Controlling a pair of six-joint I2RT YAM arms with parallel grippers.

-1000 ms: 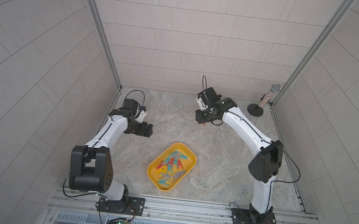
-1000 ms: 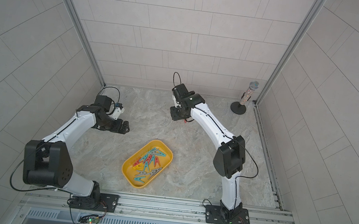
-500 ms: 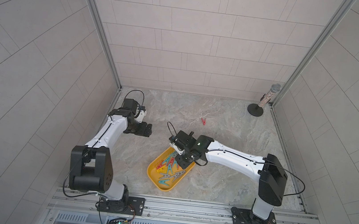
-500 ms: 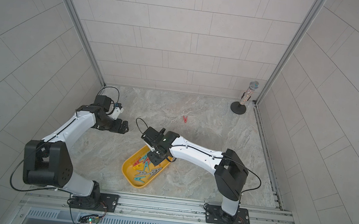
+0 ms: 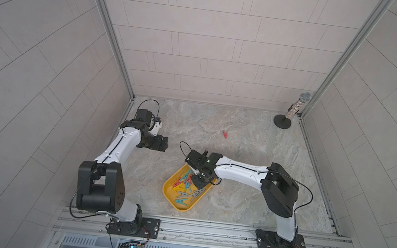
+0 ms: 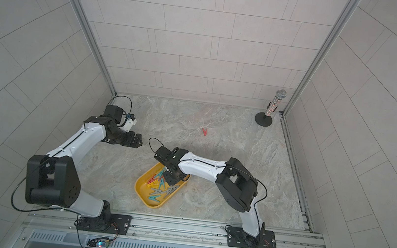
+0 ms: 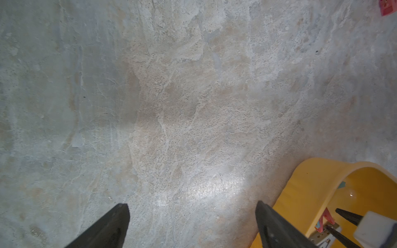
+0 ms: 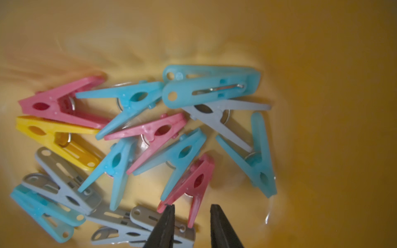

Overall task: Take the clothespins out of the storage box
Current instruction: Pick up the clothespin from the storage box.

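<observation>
Left gripper [image 5: 165,144] gapes wide over the table's [image 5: 256,126] left side. Box [image 5: 180,207] sits front-centre, pegs [image 5: 185,187] piled inside. Right gripper [image 8: 190,206] is down in the box, jaws slightly apart astride one leg of a red peg [image 8: 196,182]. Loose peg [image 5: 224,134] lies toward the back edge.

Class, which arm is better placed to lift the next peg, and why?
Right. The right tool is down in the box, jaws astride a leg of a red peg. The left tool hangs open over bare table beside the box.
</observation>
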